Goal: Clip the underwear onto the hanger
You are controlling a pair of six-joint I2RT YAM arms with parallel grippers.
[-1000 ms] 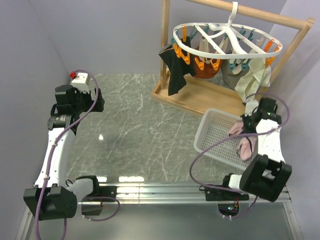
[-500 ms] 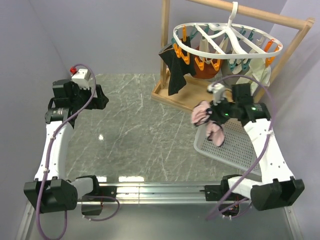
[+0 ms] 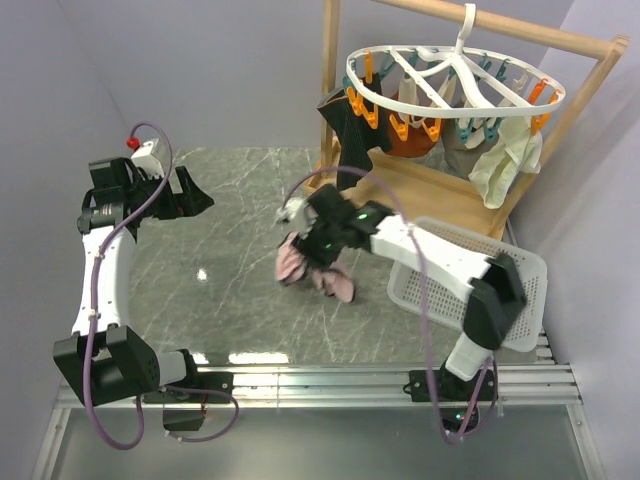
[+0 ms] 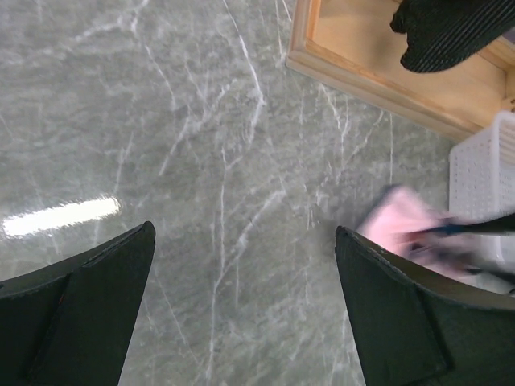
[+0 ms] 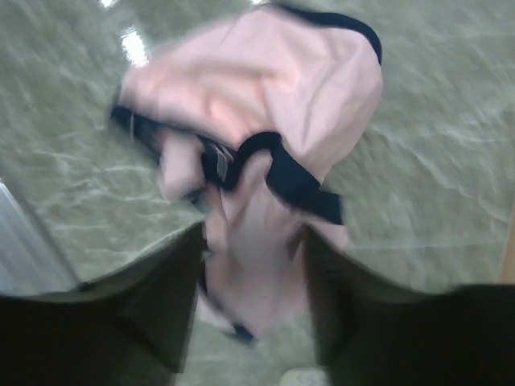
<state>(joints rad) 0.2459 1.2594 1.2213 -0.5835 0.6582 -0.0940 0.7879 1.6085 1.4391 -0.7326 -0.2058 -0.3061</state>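
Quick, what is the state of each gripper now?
Left gripper: open, empty.
Right gripper: underwear between its fingers; whether it grips cannot be told.

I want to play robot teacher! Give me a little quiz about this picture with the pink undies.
1. True or false: the underwear is clipped to the hanger.
2. What is the right end effector at? A: the white basket. B: the underwear. C: the hanger's hook.
3. What colour is the garment hanging at the hanger's left edge?
Key: 1 false; 2 B; 3 black.
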